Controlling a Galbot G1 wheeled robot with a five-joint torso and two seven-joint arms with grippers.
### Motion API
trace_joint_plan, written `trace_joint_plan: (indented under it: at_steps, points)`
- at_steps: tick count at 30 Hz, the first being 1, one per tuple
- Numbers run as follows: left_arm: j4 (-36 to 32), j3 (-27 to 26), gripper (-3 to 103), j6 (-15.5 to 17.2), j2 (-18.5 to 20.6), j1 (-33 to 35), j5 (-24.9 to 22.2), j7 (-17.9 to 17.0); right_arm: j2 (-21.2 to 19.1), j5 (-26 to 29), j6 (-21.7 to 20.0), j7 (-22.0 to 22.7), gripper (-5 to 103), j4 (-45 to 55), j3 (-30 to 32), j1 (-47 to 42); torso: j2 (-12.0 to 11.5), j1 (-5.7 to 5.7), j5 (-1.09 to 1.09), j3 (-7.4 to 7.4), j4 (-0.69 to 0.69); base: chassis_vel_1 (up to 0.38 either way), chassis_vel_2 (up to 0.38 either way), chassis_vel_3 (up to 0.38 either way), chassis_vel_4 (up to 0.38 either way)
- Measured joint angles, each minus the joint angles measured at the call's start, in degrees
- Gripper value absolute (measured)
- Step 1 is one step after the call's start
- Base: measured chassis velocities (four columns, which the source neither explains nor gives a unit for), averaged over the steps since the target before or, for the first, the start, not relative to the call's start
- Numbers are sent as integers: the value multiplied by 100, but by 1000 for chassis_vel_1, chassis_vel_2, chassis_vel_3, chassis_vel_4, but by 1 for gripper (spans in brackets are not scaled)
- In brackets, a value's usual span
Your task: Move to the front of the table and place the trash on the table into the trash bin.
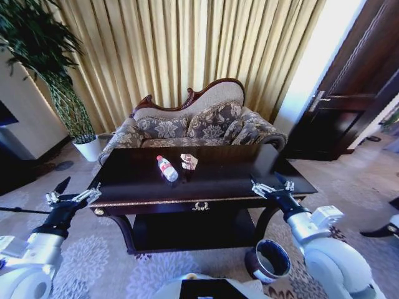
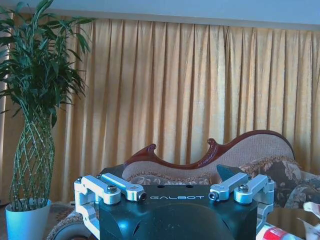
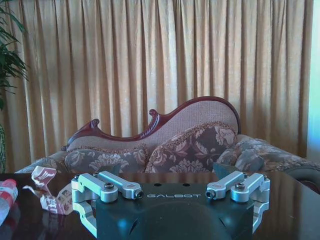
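The dark glossy table [image 1: 237, 180] with gold trim stands right before me. On its top lie a clear bottle [image 1: 167, 169] with a red cap and, just right of it, a pinkish-white wrapper wad [image 1: 189, 162]. My left gripper [image 1: 68, 196] hangs open beside the table's left front corner, apart from both. My right gripper [image 1: 272, 185] is open over the table's right front part, well right of the wrapper. The right wrist view shows the gripper [image 3: 172, 192] open, with the wrapper [image 3: 47, 192] and the bottle [image 3: 6, 196] off to one side. The dark round trash bin [image 1: 272, 258] stands on the carpet below my right arm.
A floral sofa [image 1: 193, 124] sits close behind the table, with curtains beyond. A tall plant in a white pot [image 1: 87, 148] stands at the back left. A dark door [image 1: 349, 93] is at the right. In the left wrist view the open gripper [image 2: 175, 195] faces the sofa [image 2: 250, 150].
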Motion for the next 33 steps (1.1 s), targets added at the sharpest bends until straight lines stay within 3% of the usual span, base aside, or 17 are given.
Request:
trace_joint_plan:
  at_steps: [9, 13, 15, 18, 23, 28, 33]
  points:
    - [0, -1, 100, -2, 12, 38, 0, -3, -289, 384, 10, 3, 100, -149, -39, 84, 0, -1, 0, -1, 0, -28, 37, 40, -37]
    - [0, 2, 100, -21, 23, 82, -5, -15, -670, 892, -49, 3, 100, -367, -79, 293, 3, -6, 1, -2, -1, 0, 0, 0, 0]
    - [0, -1, 100, -32, 4, 119, -13, -23, -1071, 1293, -115, 3, 100, -591, -202, 566, 3, -5, 1, -2, 0, 0, 0, 0, 0]
    - [0, -9, 100, -34, -14, 129, -27, -35, -1275, 1460, -125, 5, 100, -716, -342, 737, 2, -4, 1, -1, 1, 0, 0, 0, 0]
    - [0, -104, 100, -39, -93, 205, -46, -186, -1858, 1772, -105, 125, 100, -1455, -1361, 1932, 1, -2, 0, -1, 1, 0, 0, 0, 0]
    - [0, -205, 100, -133, -131, 287, -45, -188, -1936, 2105, -177, 154, 100, -1918, -2244, 2892, 1, -2, 1, 0, 1, 0, 0, 0, 0]
    - [0, -302, 100, -161, -79, 321, -71, -204, -1689, 2201, -339, 169, 100, -2305, -3161, 3874, 1, -2, 0, 0, 0, 0, 0, 0, 0]
